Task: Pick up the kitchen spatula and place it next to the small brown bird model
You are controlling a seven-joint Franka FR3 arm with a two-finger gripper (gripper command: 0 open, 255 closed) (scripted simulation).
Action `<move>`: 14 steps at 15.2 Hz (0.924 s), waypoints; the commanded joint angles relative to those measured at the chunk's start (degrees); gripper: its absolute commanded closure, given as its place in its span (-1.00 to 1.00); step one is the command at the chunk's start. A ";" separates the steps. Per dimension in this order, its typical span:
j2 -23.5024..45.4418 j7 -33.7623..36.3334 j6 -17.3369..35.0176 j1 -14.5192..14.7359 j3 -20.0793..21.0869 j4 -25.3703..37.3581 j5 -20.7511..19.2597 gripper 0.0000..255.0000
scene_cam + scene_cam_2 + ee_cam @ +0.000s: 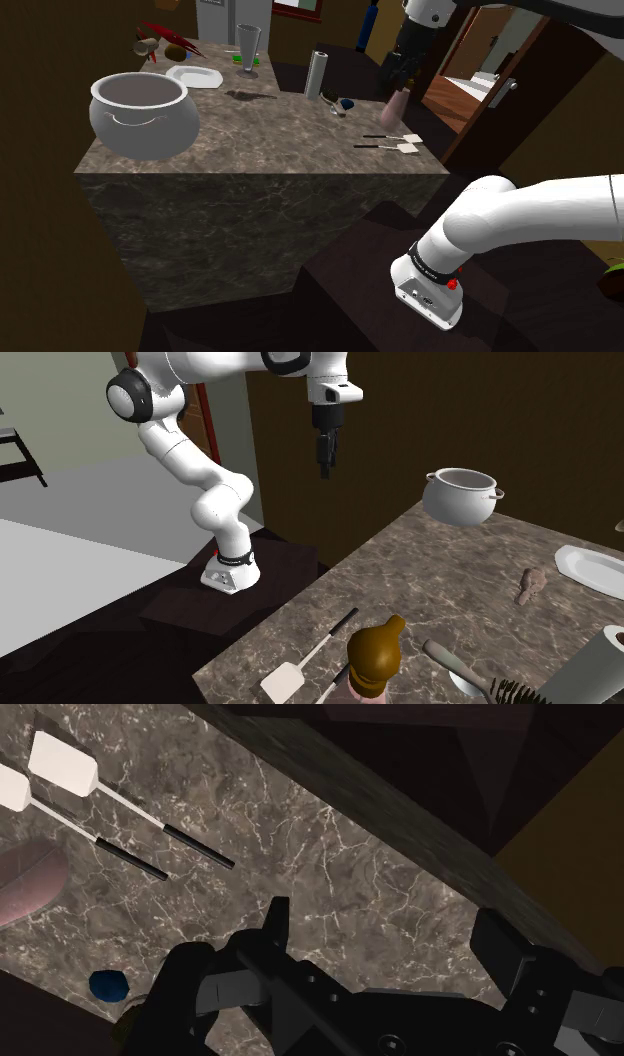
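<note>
gripper (323,470): top centre of second exterior frame, spread open, nothing in it
spatula (292,676): bottom centre, well below it, long axis diagonal, handle toward upper right

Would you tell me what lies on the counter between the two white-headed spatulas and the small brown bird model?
Nothing: in the shoulder view, bare marble counter runs from the spatulas to the bird model.

Veined counter (290,125), white pot (140,115), two spatulas (62,762), bird model (530,584), plate (195,76)

Marbled counter (280,140), dark brown wall (450,412)
</note>
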 commanded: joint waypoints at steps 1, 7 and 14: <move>0.00 0.00 0.00 0.00 0.00 0.00 0.00 -1.00; -4.17 -16.39 5.51 1.11 -9.12 -9.22 -5.06 -1.00; -2.98 -35.80 13.16 1.86 -21.35 -14.86 -12.05 -1.00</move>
